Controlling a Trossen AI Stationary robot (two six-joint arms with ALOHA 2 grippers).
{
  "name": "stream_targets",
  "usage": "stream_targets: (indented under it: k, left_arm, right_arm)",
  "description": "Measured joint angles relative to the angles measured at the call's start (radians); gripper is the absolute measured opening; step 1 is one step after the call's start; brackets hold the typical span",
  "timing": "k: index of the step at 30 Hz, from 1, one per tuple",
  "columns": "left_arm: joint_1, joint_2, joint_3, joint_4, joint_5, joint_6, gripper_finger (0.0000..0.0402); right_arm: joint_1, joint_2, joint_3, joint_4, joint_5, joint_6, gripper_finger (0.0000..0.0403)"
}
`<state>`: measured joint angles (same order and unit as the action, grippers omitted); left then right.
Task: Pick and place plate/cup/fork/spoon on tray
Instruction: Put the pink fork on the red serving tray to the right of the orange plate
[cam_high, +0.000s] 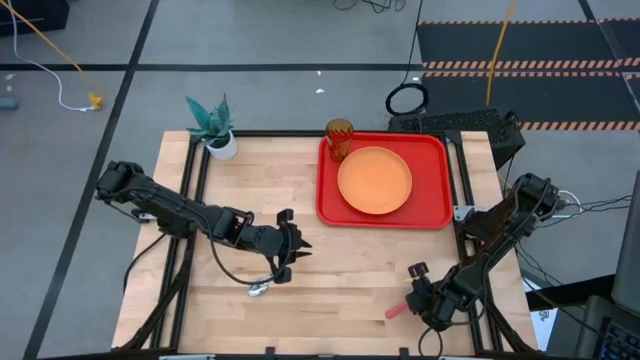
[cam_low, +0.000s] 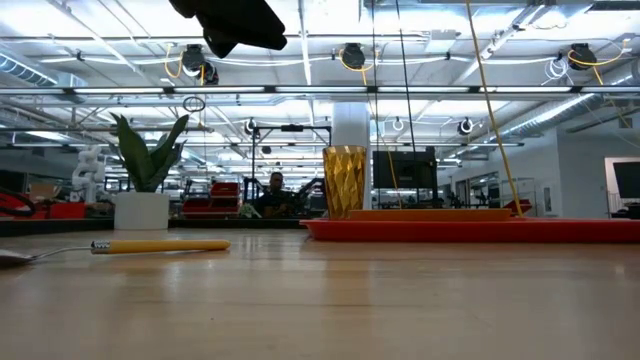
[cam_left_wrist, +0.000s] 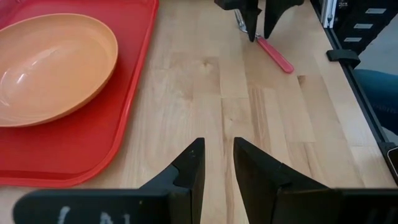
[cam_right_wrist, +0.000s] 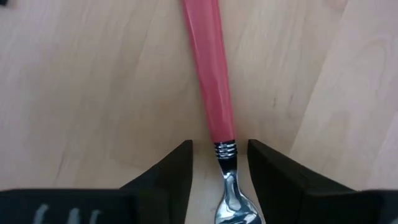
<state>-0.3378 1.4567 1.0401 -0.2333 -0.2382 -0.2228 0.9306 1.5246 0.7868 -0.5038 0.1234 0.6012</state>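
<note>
Right gripper (cam_right_wrist: 219, 163), fingers parted, straddles the fork (cam_right_wrist: 214, 93) at its metal neck; left gripper (cam_left_wrist: 217, 163) slightly open, empty

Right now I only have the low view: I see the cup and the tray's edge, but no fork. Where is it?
Observer: The fork lies on the bare table, off the tray, over by the right arm.
Operator: Is the right hand on it?
Observer: The right hand straddles it where the pink handle meets the metal. Its jaws are open, with a gap showing on both sides.
Operator: And is the plate in?
Observer: Yes, the plate lies flat in the tray, beside the cup.
</note>
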Motion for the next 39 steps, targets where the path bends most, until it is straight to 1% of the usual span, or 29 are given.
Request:
stream_targets:
  k: [3,9,12,14,17,24,27,29,30,31,33,35,37,39]
  left_arm:
    - [0.002,0.000,0.000,0.001,0.000,-0.001,0.0088]
    - [0.003,0.000,0.000,0.002,0.000,-0.004,0.0088]
    - [0.003,0.000,0.000,0.002,0.000,-0.017,0.0088]
    - [0.003,0.000,0.000,0.002,0.000,-0.022,0.0088]
    - [0.003,0.000,0.000,0.002,0.000,-0.024,0.0088]
    - [0.004,0.024,0.002,0.063,-0.001,-0.018,0.0088]
    - [0.004,0.043,0.000,0.082,0.001,0.025,0.0088]
    - [0.003,0.073,0.004,0.146,0.002,0.049,0.0088]
    - [0.003,0.084,0.004,0.153,0.007,0.061,0.0088]
    - [0.003,0.096,0.001,0.152,0.019,0.071,0.0088]
    - [0.006,0.143,0.002,0.217,0.057,0.084,0.0088]
    - [0.006,0.171,-0.001,0.225,0.077,0.087,0.0088]
    - [0.009,0.213,0.003,0.296,0.091,0.079,0.0088]
    - [0.011,0.235,0.000,0.304,0.094,0.062,0.0093]
  right_arm:
    - [0.000,0.000,0.000,-0.005,0.003,-0.024,0.0109]
    - [-0.001,0.000,0.000,-0.007,0.006,-0.068,0.0037]
    - [-0.012,0.000,0.001,-0.004,0.005,-0.069,0.0014]
    - [-0.024,-0.001,0.002,-0.001,0.002,-0.069,0.0012]
    - [-0.047,0.003,0.018,-0.010,0.016,-0.085,0.0020]
    - [-0.109,0.002,0.118,-0.109,0.104,-0.226,0.0019]
    - [-0.145,0.002,0.162,-0.151,0.171,-0.289,0.0019]
    - [-0.168,0.001,0.180,-0.161,0.213,-0.331,0.0018]
    - [-0.180,0.002,0.189,-0.167,0.236,-0.353,0.0018]
    - [-0.190,0.001,0.194,-0.167,0.259,-0.375,0.0018]
    - [-0.210,0.000,0.197,-0.167,0.301,-0.411,0.0017]
    - [-0.230,0.001,0.198,-0.168,0.347,-0.451,0.0017]
    - [-0.245,0.001,0.198,-0.177,0.380,-0.478,0.0017]
    - [-0.263,0.001,0.198,-0.180,0.414,-0.511,0.0017]
